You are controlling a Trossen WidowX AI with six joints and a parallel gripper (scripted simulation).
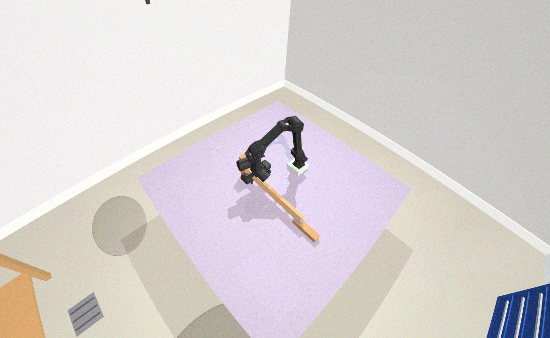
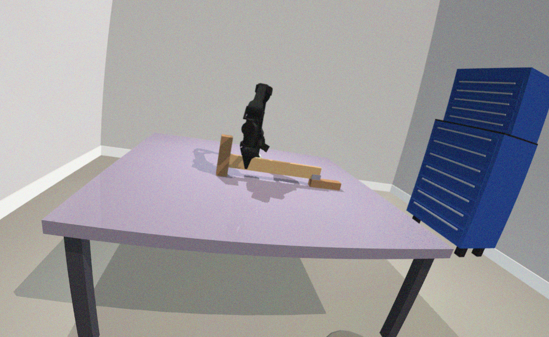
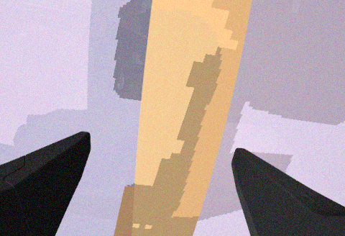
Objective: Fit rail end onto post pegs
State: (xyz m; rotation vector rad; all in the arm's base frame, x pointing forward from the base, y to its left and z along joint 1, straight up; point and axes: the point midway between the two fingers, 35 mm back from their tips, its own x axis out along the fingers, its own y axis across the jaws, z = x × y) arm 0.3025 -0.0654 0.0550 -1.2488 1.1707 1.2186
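The rail is raised off the table and looks about level. Its near end meets the post with no gap visible in the exterior view; the pegs and holes are not visible. Its far end sits in the grey bracket on the low footboard block. My gripper is open near the post end, with one finger on each side of the rail. In the wrist view, table surface shows between each fingertip and the rail.
The arm's pale base stands on the lilac table, to one side of the rail. The arm hangs over the post end and partly hides the post in the top view. A blue drawer cabinet stands beside the table.
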